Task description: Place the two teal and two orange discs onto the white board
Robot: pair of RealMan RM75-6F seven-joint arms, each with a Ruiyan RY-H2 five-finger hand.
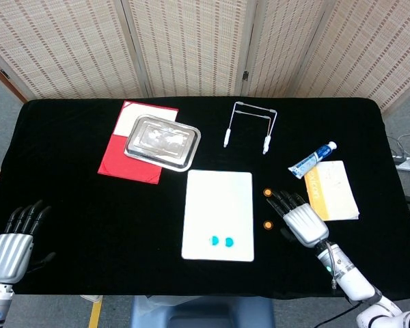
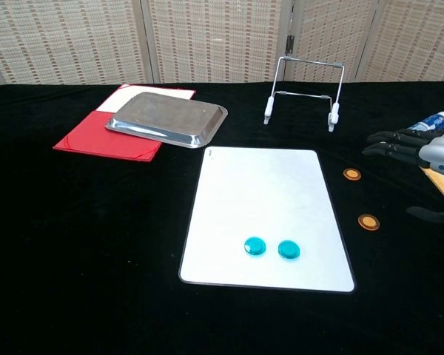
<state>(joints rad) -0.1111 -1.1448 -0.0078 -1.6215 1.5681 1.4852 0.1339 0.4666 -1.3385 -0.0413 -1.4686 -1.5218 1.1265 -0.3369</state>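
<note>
Two teal discs (image 1: 221,240) (image 2: 271,248) lie side by side near the front edge of the white board (image 1: 219,198) (image 2: 263,200). Two orange discs rest on the black cloth just right of the board, one further back (image 1: 267,193) (image 2: 351,174) and one nearer (image 1: 266,224) (image 2: 368,222). My right hand (image 1: 299,219) (image 2: 425,151) hovers open, fingers spread, just right of the orange discs, holding nothing. My left hand (image 1: 14,239) is open at the table's front left corner, seen only in the head view.
A metal tray (image 1: 162,140) sits on a red folder (image 1: 123,160) at the back left. A wire stand (image 1: 249,126) stands behind the board. A toothpaste tube (image 1: 313,160) and an orange-edged notepad (image 1: 331,191) lie at the right.
</note>
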